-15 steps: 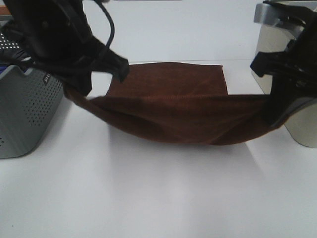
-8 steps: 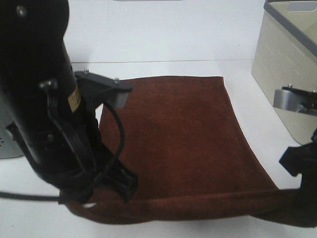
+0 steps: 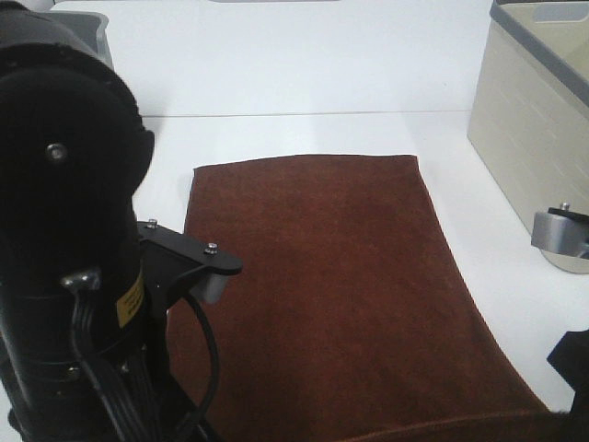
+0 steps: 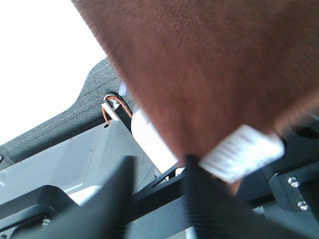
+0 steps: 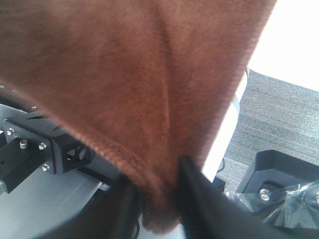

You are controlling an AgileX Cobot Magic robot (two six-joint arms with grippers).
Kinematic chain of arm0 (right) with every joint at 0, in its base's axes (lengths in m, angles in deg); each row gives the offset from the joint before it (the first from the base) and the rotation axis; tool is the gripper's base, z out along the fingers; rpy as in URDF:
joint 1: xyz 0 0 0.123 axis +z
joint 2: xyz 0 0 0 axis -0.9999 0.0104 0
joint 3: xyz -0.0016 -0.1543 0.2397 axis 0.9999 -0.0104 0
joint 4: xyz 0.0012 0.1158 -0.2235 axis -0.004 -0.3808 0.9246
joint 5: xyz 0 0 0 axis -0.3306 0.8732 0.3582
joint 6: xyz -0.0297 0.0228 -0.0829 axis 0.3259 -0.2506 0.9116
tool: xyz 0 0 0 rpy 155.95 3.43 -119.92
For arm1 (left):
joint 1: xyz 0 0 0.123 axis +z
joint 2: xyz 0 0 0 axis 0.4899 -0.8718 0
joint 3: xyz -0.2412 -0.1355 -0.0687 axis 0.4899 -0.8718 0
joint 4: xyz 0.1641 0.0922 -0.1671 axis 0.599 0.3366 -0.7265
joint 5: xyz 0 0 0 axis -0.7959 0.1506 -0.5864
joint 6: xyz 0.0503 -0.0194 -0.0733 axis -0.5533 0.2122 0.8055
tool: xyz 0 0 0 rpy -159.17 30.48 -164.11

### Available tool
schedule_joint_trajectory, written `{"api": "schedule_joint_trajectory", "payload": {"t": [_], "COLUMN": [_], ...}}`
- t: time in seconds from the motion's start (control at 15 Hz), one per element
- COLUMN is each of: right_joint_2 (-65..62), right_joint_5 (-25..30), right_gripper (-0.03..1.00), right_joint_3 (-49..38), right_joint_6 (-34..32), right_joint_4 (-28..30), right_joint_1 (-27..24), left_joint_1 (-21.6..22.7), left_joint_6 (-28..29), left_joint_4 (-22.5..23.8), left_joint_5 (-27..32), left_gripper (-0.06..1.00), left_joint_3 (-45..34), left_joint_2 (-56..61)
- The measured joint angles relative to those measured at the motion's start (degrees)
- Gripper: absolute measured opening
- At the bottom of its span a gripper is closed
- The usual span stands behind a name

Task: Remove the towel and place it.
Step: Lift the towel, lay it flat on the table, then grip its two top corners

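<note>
The towel (image 3: 331, 295) no longer hangs for you. A second ago it sagged like a sling between the two arms, doubled over and with its far part already on the table (image 3: 515, 276); now it lies spread in a single flat layer on the table just beside the beige bin (image 3: 529, 129). Its far hem is about level with the bin's far corner, and its near hem runs well away from the bin and out of the high view. Only the two near corners look unfinished. On the side away from the bin, your left end effector (image 4: 157, 172) has its jaws visibly parted, with open space between them. The corner carrying the white tag (image 4: 239, 152) drapes against one finger rather than being pinched. On the bin side, your right end effector (image 5: 158, 179) also has its fingers apart, but a bunched fold of hem fills the gap, so you cannot tell whether it is still pinching the cloth or has let go. This looks like the release at the end of the placing, with the laying-out itself nearly done. Confirm that the bin-side corner drops free before you draw that arm back. If it snags, the pull could wrinkle or drag the flat cloth toward you.
</note>
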State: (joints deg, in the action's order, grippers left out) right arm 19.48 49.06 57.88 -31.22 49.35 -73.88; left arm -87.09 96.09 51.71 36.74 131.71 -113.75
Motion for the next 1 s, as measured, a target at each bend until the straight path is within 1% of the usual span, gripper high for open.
{"api": "schedule_joint_trajectory", "payload": {"t": [0.07,0.13,0.2,0.33,0.47,0.53,0.67,0.73,0.8,0.87,0.93,1.0], "right_joint_2": [0.0,0.0,0.0,0.0,0.0,0.0,0.0,0.0,0.1,0.5,1.0,3.1], "right_joint_5": [0.0,0.0,0.0,0.1,0.1,0.0,-2.8,-4.4,-5.6,-6.5,-6.8,-7.3], "right_gripper": [0.43,0.55,0.61,0.64,0.65,0.65,0.65,0.65,0.65,0.65,0.65,0.64], "right_joint_3": [0.0,0.0,0.0,0.0,0.0,0.0,1.1,2.9,5.4,9.9,11.5,16.2], "right_joint_6": [0.0,0.0,0.0,0.0,0.0,0.0,0.0,0.0,0.0,0.0,-0.1,-0.9], "right_joint_4": [0.0,0.0,0.0,0.0,0.2,0.3,0.6,1.3,2.1,4.1,4.9,6.5], "right_joint_1": [0.0,0.0,0.0,0.0,0.0,0.0,0.0,0.0,0.0,0.0,0.0,0.0], "left_joint_1": [0.0,0.0,0.0,0.0,0.0,0.0,0.1,0.7,3.3,5.6,6.6,10.1], "left_joint_6": [0.0,0.0,0.0,0.1,0.7,1.6,3.3,3.5,3.7,3.7,3.7,3.6], "left_joint_4": [-0.4,-0.5,-0.5,-0.5,1.0,2.8,8.3,10.1,12.0,12.8,12.9,13.1], "left_joint_5": [0.1,0.1,0.1,0.1,0.2,0.2,0.3,0.3,-1.5,-4.1,-5.3,-10.5], "left_gripper": [0.60,0.74,0.81,0.83,0.81,0.78,0.75,0.74,0.74,0.74,0.74,0.74], "left_joint_3": [0.0,0.0,0.0,0.0,0.0,0.1,1.7,3.0,5.6,7.2,7.8,9.0], "left_joint_2": [0.0,0.0,0.1,0.2,0.2,0.2,0.2,0.2,0.2,0.2,0.2,0.2]}}
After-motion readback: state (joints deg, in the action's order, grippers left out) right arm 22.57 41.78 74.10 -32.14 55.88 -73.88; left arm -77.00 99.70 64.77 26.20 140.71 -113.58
